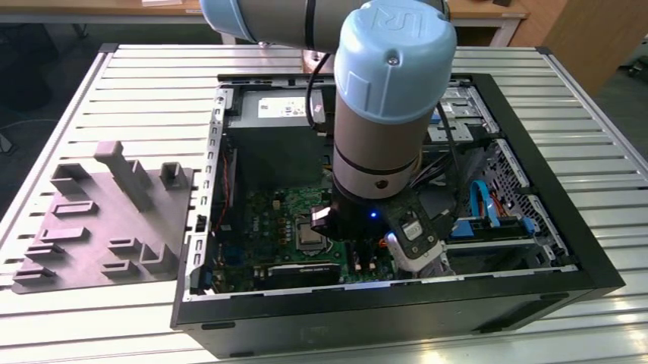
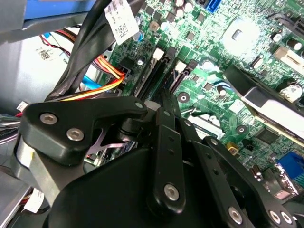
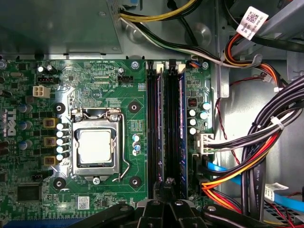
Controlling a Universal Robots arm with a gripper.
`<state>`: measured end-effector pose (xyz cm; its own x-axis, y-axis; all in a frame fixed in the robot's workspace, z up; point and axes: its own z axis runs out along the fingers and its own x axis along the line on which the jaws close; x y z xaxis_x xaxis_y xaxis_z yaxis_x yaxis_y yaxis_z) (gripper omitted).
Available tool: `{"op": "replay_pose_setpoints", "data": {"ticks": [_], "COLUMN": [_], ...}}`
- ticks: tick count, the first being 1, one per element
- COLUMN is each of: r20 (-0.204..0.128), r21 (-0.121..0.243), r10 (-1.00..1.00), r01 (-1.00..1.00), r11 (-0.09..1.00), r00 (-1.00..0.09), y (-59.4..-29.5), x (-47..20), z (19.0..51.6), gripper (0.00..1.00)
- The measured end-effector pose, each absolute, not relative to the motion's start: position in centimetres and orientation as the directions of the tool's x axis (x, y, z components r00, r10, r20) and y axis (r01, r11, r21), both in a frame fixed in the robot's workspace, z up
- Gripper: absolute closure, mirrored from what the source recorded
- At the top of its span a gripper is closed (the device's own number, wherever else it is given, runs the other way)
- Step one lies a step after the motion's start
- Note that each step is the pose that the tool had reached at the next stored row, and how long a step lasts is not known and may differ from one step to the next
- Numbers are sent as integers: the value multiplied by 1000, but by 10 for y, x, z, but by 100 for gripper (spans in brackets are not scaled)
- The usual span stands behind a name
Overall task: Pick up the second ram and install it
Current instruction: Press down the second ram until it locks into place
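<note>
My fingers are closed together, tips pressing on the near end of the second ram. That blue stick stands edge-up in its black slot on the green board, directly ahead of my fingers. A second stick sits in the neighbouring slot. Beyond them lies the filled processor socket. Bundled cables run beside me.
</note>
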<state>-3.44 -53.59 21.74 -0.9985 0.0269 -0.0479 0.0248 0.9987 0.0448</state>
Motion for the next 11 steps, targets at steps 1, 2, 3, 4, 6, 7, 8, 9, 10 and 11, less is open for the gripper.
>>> {"op": "replay_pose_setpoints", "data": {"ticks": [1, 2, 3, 4, 6, 7, 8, 9, 10, 11], "r20": [-48, -48, -48, -48, -48, -48, -48, -48, -48, -48], "r21": [45, 45, 45, 45, 46, 47, 46, 45, 45, 45], "r10": [27, 27, 27, 27, 27, 27, 27, 27, 27, 27], "r01": [25, 25, 25, 25, 25, 25, 25, 25, 25, 25], "r11": [999, 999, 999, 999, 999, 999, 999, 999, 999, 999], "r00": [-998, -998, -998, -998, -998, -998, -998, -998, -998, -998], "y": [-536, -536, -536, -536, -536, -536, -536, -536, -536, -536], "x": [-34, -34, -34, -34, -34, -34, -34, -34, -34, -34], "z": [217, 217, 217, 217, 218, 220, 224, 227, 231, 234], "gripper": [90, 90, 90, 90, 90, 90, 90, 90, 90, 90]}}
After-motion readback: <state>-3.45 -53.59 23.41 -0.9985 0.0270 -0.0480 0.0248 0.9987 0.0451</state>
